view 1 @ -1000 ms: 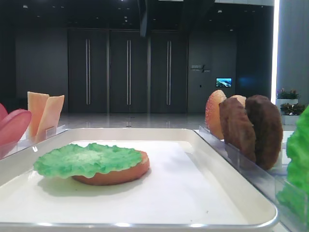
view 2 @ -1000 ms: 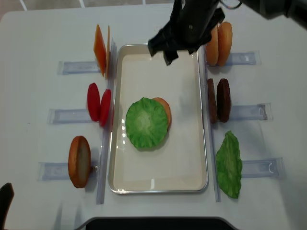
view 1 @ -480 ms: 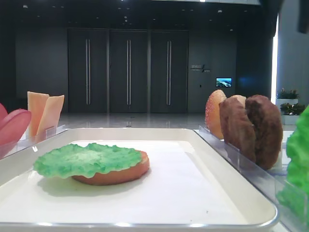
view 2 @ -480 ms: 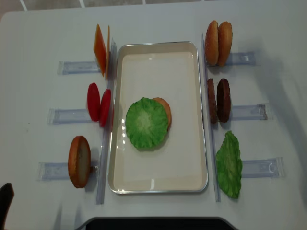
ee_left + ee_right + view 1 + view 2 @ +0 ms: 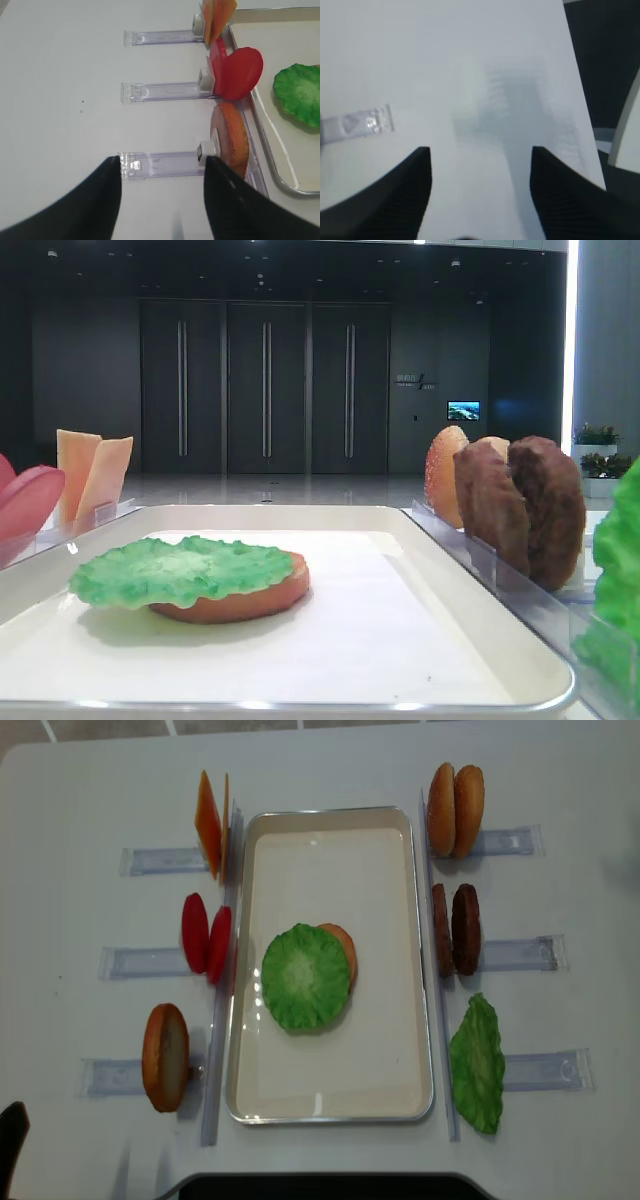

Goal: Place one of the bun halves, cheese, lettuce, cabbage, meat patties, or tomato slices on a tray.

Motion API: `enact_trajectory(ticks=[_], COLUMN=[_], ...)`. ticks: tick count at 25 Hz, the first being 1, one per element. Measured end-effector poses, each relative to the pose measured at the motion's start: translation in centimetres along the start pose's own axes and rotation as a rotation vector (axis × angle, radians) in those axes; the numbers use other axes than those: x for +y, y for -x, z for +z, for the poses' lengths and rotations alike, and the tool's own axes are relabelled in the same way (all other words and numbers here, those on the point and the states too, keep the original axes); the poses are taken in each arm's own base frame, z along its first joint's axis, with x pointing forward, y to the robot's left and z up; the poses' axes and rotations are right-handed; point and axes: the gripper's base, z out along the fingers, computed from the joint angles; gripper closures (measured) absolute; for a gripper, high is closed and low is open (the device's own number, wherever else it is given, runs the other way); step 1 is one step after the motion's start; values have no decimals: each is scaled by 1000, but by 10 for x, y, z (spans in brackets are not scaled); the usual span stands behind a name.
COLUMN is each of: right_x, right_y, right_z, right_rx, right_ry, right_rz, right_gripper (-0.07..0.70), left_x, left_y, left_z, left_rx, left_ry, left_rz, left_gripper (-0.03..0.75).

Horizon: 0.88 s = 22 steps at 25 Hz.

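Cream-white, shallow, round-rimmed: the tray [image 5: 330, 1105], unlined, lengthwise at mid-desk. Ruffled green lettuce [image 5: 305, 977] draped over a flat bun half [image 5: 343, 948] near its centre, bare tray all round. Upright in clear racks along the left rim: thin cheese [image 5: 210, 824] squares, smooth red tomato slices [image 5: 205, 937], one more bun half [image 5: 165, 1057]. Along the right rim: two speckled buns [image 5: 455, 809], lumpy brown meat patties [image 5: 455, 929], another crinkly leaf [image 5: 477, 1063]. Wide white desk [image 5: 60, 910] beyond the racks. Right jaws [image 5: 480, 195] spread apart over bare desk near its edge, grasping nothing; left jaws [image 5: 162, 200] likewise parted, empty, just short of the nearest rack [image 5: 160, 165].
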Motion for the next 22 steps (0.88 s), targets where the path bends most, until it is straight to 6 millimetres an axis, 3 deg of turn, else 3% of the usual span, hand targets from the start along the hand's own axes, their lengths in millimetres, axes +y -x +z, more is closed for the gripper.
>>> enact_trajectory(ticks=[2,8,13,17,22], right_x=[2,11,9,7,6], right_y=[-35,-165,-243,-280,-303], right_z=[-10,-39,-50,-47,-44], right_rx=[33,67,-32,-115,-188], right_ry=[24,110,129,130,131], right_rz=[-4,-64,-75,-77,-79], right_gripper=[219,219,220,223,223], left_x=[0,0,0,0,0], left_y=[0,0,0,0,0], left_z=[0,0,0,0,0], left_rx=[0,0,0,0,0], left_ry=[0,0,0,0,0], left_rz=[0,0,0,0,0], left_gripper=[307,307,307,307,307])
